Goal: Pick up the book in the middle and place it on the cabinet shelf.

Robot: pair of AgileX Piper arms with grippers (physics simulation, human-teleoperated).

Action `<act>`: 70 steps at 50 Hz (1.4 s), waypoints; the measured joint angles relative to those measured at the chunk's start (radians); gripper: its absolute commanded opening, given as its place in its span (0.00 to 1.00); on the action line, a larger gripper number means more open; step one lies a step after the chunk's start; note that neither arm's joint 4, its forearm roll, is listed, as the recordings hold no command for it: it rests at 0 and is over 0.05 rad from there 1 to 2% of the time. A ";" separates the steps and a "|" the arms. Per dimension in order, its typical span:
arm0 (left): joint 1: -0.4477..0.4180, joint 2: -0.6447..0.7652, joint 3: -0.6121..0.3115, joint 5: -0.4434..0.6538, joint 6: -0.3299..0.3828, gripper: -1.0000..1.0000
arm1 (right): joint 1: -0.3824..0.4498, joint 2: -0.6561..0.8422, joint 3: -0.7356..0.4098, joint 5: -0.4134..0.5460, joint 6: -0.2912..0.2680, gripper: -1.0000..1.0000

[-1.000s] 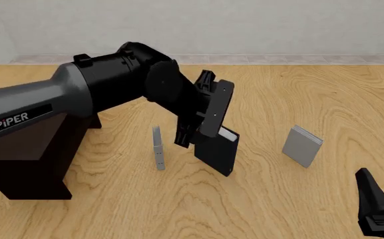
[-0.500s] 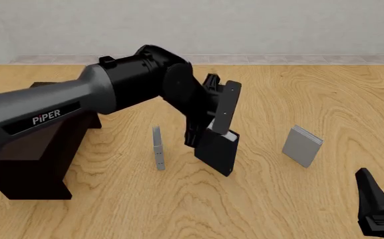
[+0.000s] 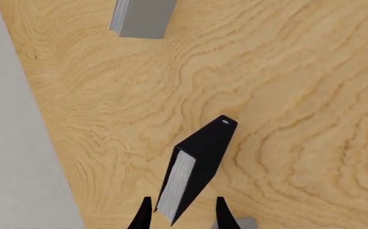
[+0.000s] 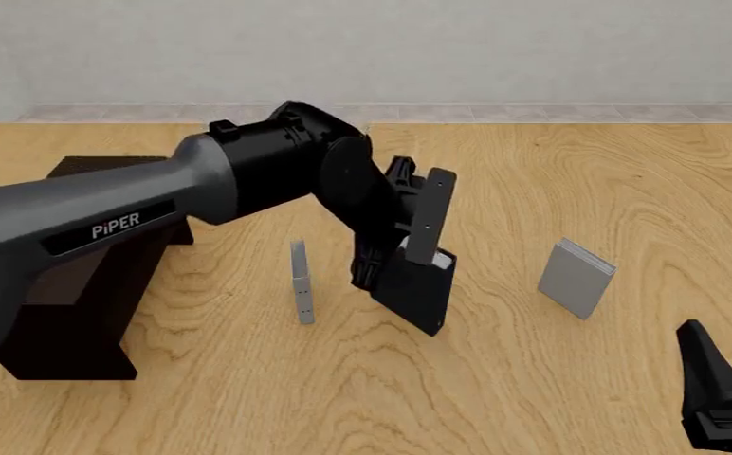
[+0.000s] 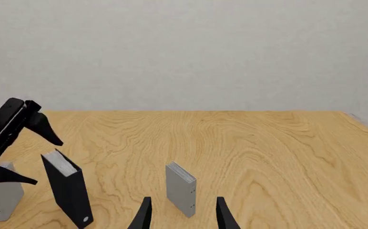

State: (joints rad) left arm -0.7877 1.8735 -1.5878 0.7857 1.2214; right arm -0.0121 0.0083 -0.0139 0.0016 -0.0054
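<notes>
The left claw (image 4: 398, 248) hovers wide open, fingers straddling the top edge of the upright black hardcover book with white page edges (image 4: 413, 289), mid-worktop. The book stands tall directly beneath it; the right claw (image 4: 718, 398) idles by the near edge.

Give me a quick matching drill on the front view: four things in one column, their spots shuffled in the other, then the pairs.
Things:
1. black book
2. thin grey book
3. light-grey book
4. cabinet

Places:
A. far left
B. right of the black book
C. under the left gripper
D. between cabinet and black book

Pairs: 1-C, 2-D, 3-B, 4-A
</notes>
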 measured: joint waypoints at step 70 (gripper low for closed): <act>0.074 0.133 -0.033 -0.062 0.009 1.00 | 0.000 0.002 -0.001 -0.001 0.000 1.00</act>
State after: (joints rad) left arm -0.7140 2.0062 -1.6206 0.7239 1.2299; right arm -0.0117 0.0101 -0.0144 0.0005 -0.0056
